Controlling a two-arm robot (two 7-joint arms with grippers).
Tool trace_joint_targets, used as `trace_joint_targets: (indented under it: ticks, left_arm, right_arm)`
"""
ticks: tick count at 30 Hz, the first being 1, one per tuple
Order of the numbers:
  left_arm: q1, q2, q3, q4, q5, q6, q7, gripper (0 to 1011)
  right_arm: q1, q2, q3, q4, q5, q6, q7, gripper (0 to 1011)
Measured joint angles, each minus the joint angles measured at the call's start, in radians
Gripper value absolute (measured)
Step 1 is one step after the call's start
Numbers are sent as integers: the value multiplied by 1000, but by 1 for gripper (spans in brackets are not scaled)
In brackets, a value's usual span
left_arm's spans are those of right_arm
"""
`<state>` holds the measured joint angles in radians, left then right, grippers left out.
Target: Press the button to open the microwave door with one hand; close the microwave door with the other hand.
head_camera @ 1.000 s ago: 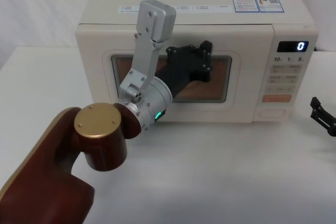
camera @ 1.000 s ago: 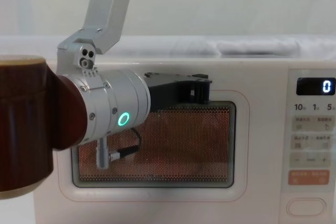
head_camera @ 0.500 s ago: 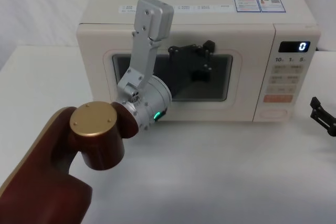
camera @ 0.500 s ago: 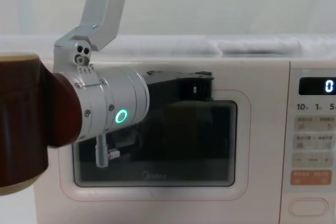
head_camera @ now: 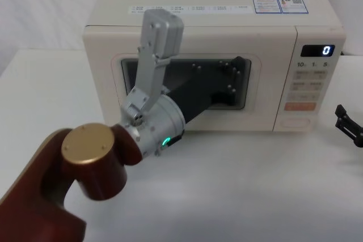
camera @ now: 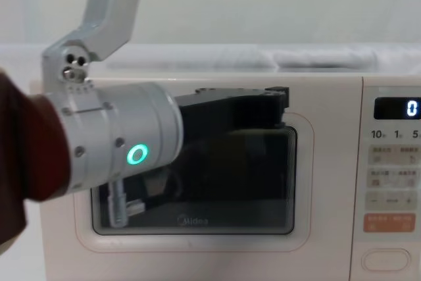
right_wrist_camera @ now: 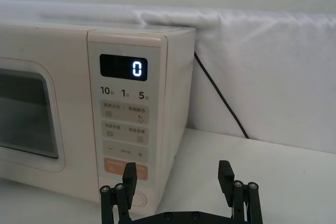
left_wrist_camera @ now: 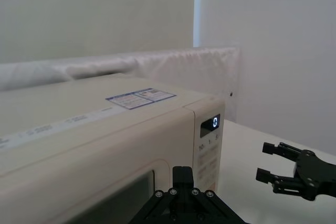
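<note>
The cream microwave door with its dark window sits flush with the oven front. My left gripper, black on a silver wrist with a green ring light, is shut and lies in front of the window's upper right corner; its tip points along the door. I cannot tell whether it touches the door. The wide cream button sits at the bottom of the control panel, partly behind a finger. My right gripper hangs open to the right of the panel, apart from it.
The microwave stands on a white table against a white draped backdrop. Its display reads 0. A black power cord runs down behind the oven's right side. My left forearm crosses the near left of the table.
The orange light behind the window went out. My left gripper slid right along the door to the window's right edge, and its wrist drew back toward me. The right gripper stayed still.
</note>
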<state>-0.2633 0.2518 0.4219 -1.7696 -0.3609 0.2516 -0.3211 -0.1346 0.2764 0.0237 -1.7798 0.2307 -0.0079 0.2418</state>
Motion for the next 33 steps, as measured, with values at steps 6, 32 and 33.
trace_joint_targets:
  ticks: [6, 32, 33]
  left_arm:
    - [59, 25, -21, -46, -27, -11, 26, 0]
    - [355, 80, -264, -107, 40, -143, 228, 0]
    - [360, 77, -272, -101, 42, -153, 232, 0]
  right_arm:
    - [0, 0, 0, 0, 0, 0, 0, 1002]
    - [0, 0, 0, 0, 0, 0, 0, 1002]
    - [0, 0, 0, 0, 0, 0, 0, 1002]
